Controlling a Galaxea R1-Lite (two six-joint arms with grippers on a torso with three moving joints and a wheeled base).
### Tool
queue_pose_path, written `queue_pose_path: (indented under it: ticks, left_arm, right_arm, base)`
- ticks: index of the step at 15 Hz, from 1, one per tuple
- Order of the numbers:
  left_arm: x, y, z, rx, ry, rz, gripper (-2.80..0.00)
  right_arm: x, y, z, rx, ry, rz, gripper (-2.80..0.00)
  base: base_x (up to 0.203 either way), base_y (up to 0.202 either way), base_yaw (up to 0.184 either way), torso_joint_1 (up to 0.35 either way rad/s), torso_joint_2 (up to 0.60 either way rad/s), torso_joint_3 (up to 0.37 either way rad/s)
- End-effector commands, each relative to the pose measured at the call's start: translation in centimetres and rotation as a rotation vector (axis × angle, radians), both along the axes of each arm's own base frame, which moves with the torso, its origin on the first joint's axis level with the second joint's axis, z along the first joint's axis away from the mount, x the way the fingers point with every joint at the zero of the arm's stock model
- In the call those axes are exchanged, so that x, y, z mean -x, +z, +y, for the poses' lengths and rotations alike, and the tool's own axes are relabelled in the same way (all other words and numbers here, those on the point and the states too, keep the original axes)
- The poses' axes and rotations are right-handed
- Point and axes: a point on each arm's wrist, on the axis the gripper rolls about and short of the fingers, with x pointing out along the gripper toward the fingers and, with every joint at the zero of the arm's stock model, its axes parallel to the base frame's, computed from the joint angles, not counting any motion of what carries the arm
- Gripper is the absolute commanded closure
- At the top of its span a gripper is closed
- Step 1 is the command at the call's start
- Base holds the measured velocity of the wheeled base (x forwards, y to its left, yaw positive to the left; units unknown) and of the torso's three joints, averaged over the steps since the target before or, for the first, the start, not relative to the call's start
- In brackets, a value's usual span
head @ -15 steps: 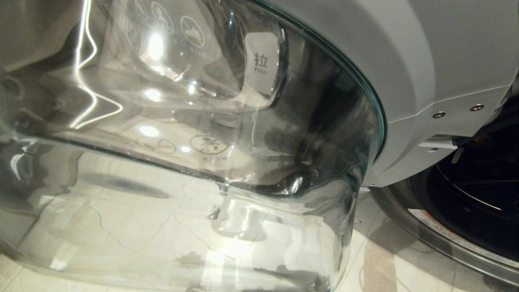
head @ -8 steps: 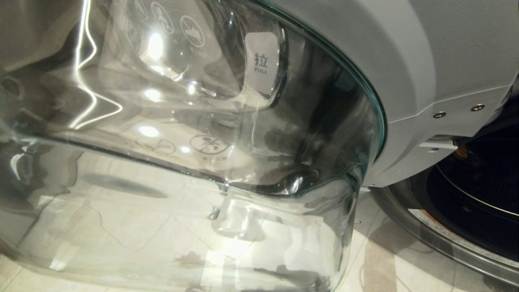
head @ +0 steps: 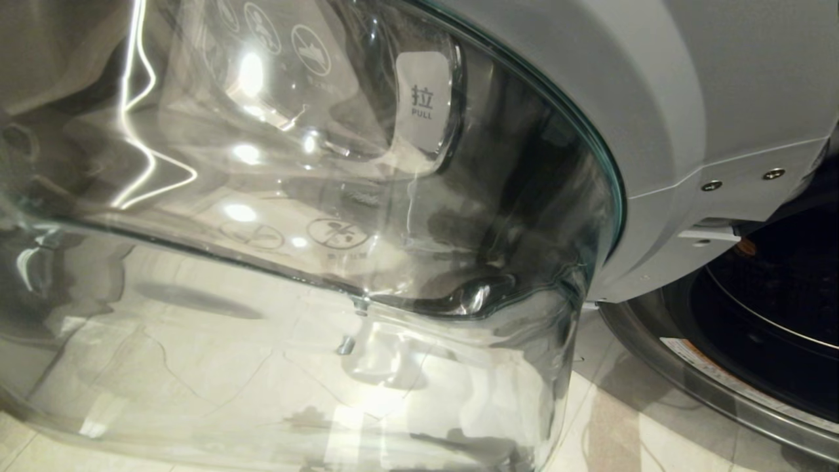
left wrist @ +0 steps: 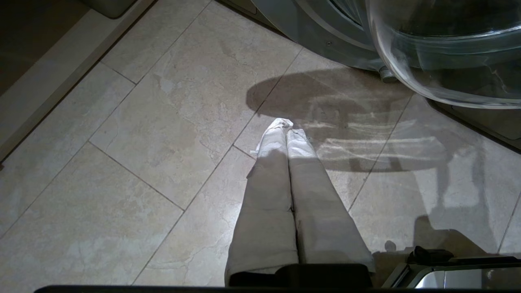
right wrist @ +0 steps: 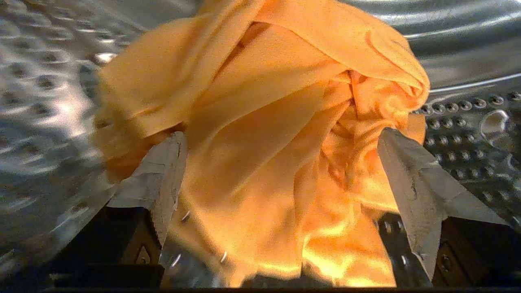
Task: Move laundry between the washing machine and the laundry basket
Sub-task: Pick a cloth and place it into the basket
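1. The washing machine point(head: 721, 98) filled the head view. Its grey front panel ran across the upper right, and the dark drum opening sat at the lower right, ringed by a metal rim.
2. The glass door point(head: 295, 262) stood swung open and took up most of the head view. A white tab marked "PULL" point(head: 423, 101) sat near its upper edge, and round warning symbols were printed on the glass. The left wrist view showed the same glass bowl from the side, above the floor.
3. The tiled floor point(left wrist: 142, 142) lay pale and marbled beneath the door, with the door's shadow cast across it.
4. The perforated steel drum point(right wrist: 460, 134) surrounded the right claw on all sides in the right wrist view.
5. The yellow-orange garment point(right wrist: 276, 122) lay bunched inside the drum, directly in front of the right claw and partly between its fingers.
6. The right claw point(right wrist: 281, 162) was inside the drum with its fingers point(right wrist: 411, 183) spread wide apart, one on each side of the garment. Neither finger pressed the cloth together.
7. The left claw point(left wrist: 287, 130) hung over the floor beside the open door, its two pale fingers pressed together and holding nothing.
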Motion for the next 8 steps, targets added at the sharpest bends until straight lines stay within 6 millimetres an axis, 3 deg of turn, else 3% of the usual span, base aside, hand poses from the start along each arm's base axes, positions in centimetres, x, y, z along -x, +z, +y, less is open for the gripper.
queue_pose_path:
  ticks: [1, 6, 8]
  left_arm:
    - [-0.3, -1.1, 0.0, -0.001, -0.001, 0.039, 0.00]
    - [-0.3, -1.1, 0.0, -0.002, 0.001, 0.039, 0.00]
    - [-0.3, -1.1, 0.0, -0.002, -0.001, 0.039, 0.00]
  right_arm:
    - [-1.8, -1.5, -1.1, 0.006, -0.019, 0.000, -2.80]
    - [-3.6, -2.5, -3.8, 0.007, -0.054, 0.010, -2.80]
    - [-3.7, -2.8, -3.8, 0.005, -0.051, 0.017, -2.80]
  base:
    - [0.000, 0.000, 0.000, 0.000, 0.00, 0.000]
    - [0.000, 0.000, 0.000, 0.000, 0.00, 0.000]
    - [0.000, 0.000, 0.000, 0.000, 0.00, 0.000]
